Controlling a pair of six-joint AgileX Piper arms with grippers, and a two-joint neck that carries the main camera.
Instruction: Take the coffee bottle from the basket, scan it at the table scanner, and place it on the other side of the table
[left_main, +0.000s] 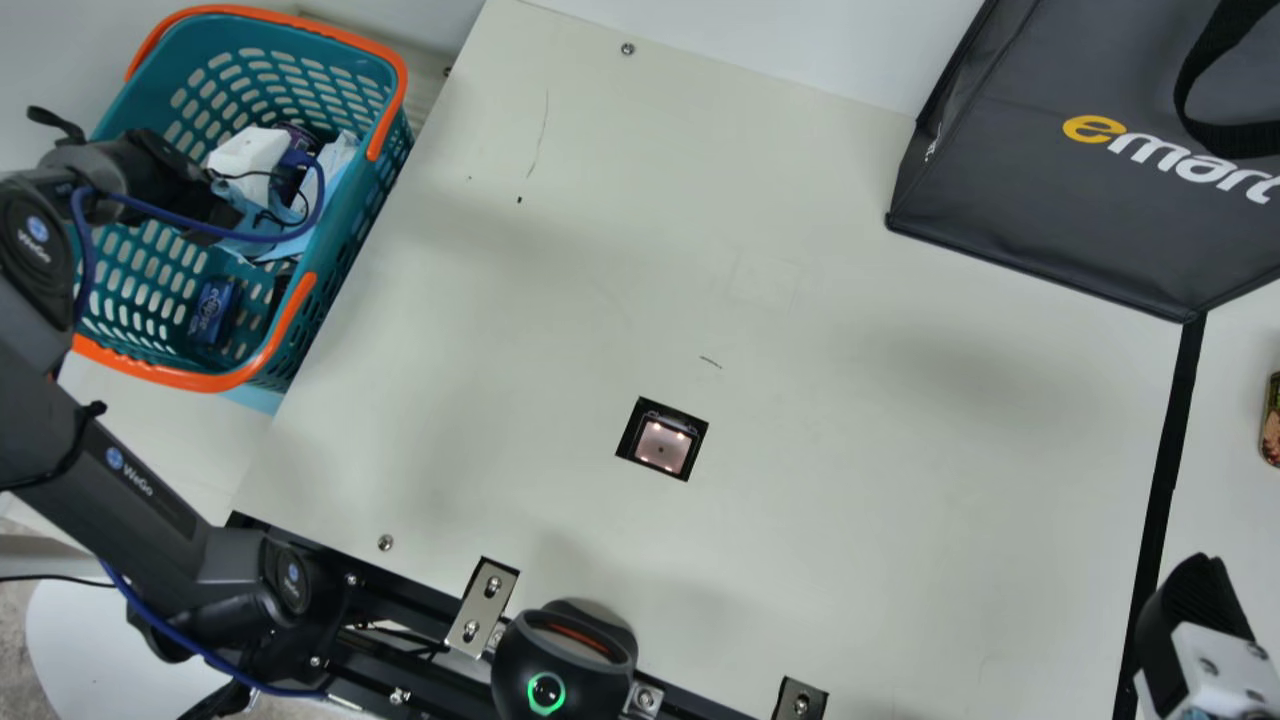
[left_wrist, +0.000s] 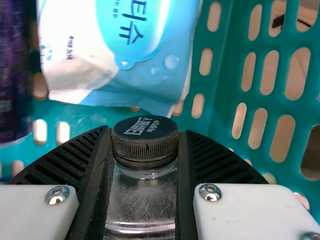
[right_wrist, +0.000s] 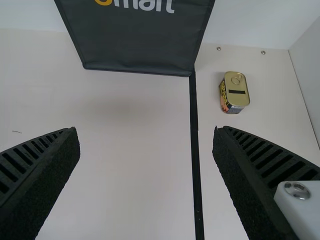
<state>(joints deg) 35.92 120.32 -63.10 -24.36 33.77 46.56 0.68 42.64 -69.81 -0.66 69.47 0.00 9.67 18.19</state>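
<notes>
Left gripper (left_wrist: 145, 137): jaws closed about the neck and upper body of the coffee bottle (left_wrist: 144, 182), one ribbed pad against each side.

Coffee bottle: black-capped, clear shoulder, in the left jaws, inside the basket (left_main: 365, 210). Cap end turned towards the wrist camera; long axis running back between the fingers, foreshortened. Whether truly upright, cannot tell.

Adjacent: packet of wipes (left_wrist: 130, 60), blue and white, beyond the cap; dark purple can (left_wrist: 12, 75), to one side, apart from the bottle.

Governing relation: basket at the robot's left, off the edge of the surface (left_main: 850, 480); table scanner (left_main: 662, 445) inset in the surface, to the right of the basket and nearer the robot. Left arm the nearer to the bottle, by far. Next move, as judged: lift clear of the rim, then carry rightward and turn a printed face to the scanner window. Risk: the cap or base catching on the basket wall or the packet.

Right gripper (right_wrist: 146, 131): jaws parted wide, holding nothing, at the robot's right.

Obscured: bottle's base and label, cut off at the left wrist view's edge; any code on it unseen. In the main view, the left jaws dark against the basket's contents, the bottle not to be made out there.
</notes>
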